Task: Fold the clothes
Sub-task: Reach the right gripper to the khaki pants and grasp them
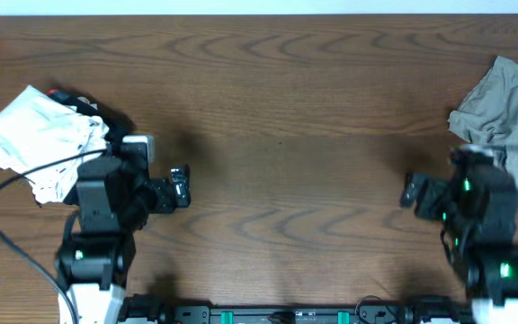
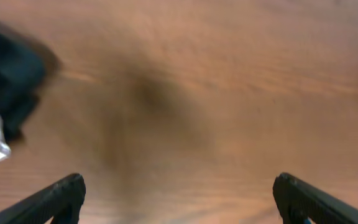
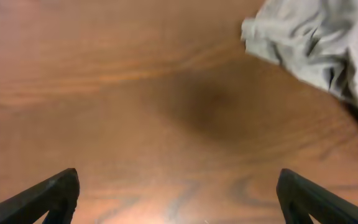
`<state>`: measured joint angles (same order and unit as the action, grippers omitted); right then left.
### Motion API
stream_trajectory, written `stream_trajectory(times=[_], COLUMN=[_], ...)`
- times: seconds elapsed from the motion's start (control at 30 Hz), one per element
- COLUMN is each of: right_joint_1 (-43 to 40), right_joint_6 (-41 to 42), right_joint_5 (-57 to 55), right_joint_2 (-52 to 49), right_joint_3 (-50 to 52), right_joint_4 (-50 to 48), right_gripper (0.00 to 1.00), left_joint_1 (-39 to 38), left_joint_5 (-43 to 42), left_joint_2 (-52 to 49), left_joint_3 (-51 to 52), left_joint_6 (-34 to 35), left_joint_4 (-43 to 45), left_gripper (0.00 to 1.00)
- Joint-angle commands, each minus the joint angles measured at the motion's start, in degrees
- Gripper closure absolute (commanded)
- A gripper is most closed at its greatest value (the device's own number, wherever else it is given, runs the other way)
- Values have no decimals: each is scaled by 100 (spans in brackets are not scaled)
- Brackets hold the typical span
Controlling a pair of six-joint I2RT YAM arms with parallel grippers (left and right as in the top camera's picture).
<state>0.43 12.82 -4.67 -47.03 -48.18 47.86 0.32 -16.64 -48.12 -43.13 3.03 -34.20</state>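
You have two claws to count. Your left gripper (image 1: 180, 187) is spread wide and holds nothing. Your right gripper (image 1: 412, 191) is spread wide too, with nothing in it. Both hang over the brown wood table (image 1: 286, 108).

You have one piece to fold: the clothes (image 1: 511, 112). It is pale khaki-green and lies in a crumpled heap at the right edge of the table, close by your right arm. It is not folded.

On the left side you have one white cloth (image 1: 39, 139), all bunched up. One black garment (image 1: 84, 106) with a bit of red peeks out beside it, touching it. These two lie well apart from the clothes.
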Motion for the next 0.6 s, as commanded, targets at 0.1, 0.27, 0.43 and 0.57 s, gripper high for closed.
stream_trajectory(times=[0.1,0.27,0.43,0.57], right_joint_1=[-50,-284,-1139,-1915], right_joint_6=[-321,-490,-192,-422], right_joint_5=[-26,-1169,-1871,-1843], right_joint_2=[-1528,-2514,-3344,-3818], right_joint_3=[-538,-538,-538,-538], right_joint_4=[-348,-992,-1360,-1764], right_gripper=[1,1,1,1], left_joint_1=[26,26,26,26], left_joint_5=[-544,-542,-542,-544], left_joint_2=[-514,-647,-654,-654], left_joint_3=[-214,-214,-210,-210], left_joint_6=[33,31,31,31], left_joint_4=[-291,-310,-332,-330], left_gripper=[2,2,2,2])
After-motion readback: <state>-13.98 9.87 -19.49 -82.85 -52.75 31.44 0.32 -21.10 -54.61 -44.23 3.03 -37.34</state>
